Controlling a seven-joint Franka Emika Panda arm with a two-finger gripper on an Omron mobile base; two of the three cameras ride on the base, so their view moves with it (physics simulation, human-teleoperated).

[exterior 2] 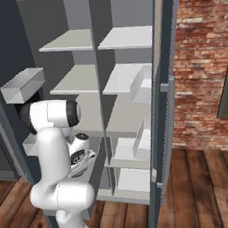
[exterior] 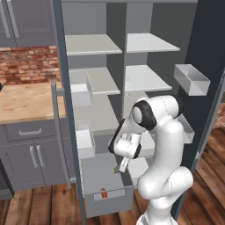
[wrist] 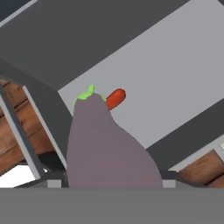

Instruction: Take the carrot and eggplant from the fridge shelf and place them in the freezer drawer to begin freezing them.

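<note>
**One down, eggplant still to drop**

One item is already in: the carrot (wrist: 115, 98) lies on the grey floor of the freezer drawer (exterior: 105, 203), ahead of the gripper and just past the eggplant's green stem tip as the hand view shows it. In the left base view it reads as a small red mark near the drawer's front panel.

The eggplant (wrist: 105, 148) sits right in front of the hand camera, stem pointing away from the gripper toward the drawer floor. The gripper (exterior: 122, 166) looks clenched on the eggplant, judging by how it fills the lower hand view; the fingertips themselves show on either side of it, but contact is inferred, not seen. In the left base view a green speck shows just beside the gripper tip, above the open drawer.

How I'd do the release:
- The eggplant appears to hang over the drawer interior, not over the rim. Confirm that before opening.
- Lower first, so it doesn't bounce or roll out.
- Aim for bare floor beside the carrot, not on top of it.
- Drawer side wall runs close below the gripper in the hand view; keep clear of it on descent.
- Open the jaws fully, then retract straight up, since the fridge shelves (exterior: 145, 79) sit above and behind the arm.
</note>
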